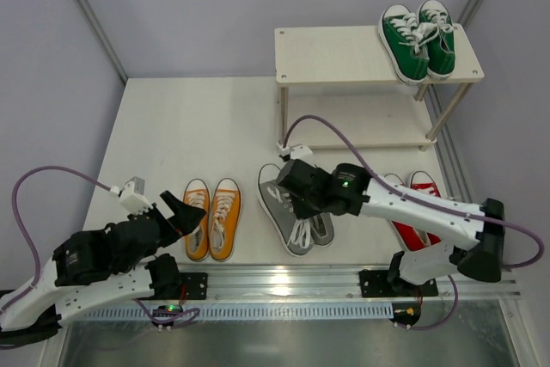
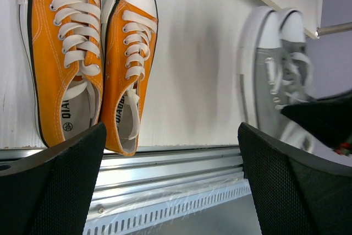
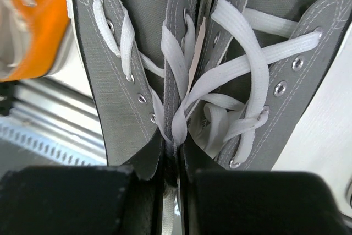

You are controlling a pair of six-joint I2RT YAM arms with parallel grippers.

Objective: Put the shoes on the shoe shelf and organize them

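Note:
The shoe shelf stands at the back right, with a green pair on the right end of its top board. A grey pair hangs above the table in front of it. My right gripper is shut on the two inner sides of the grey shoes, pinched together with a lace between the fingers. An orange pair lies to the left. My left gripper is open and empty, near the heels of the orange shoes.
A red pair lies on the right, partly under my right arm. A metal rail runs along the table's near edge. The shelf's lower board shows no shoes. Grey walls close in the table.

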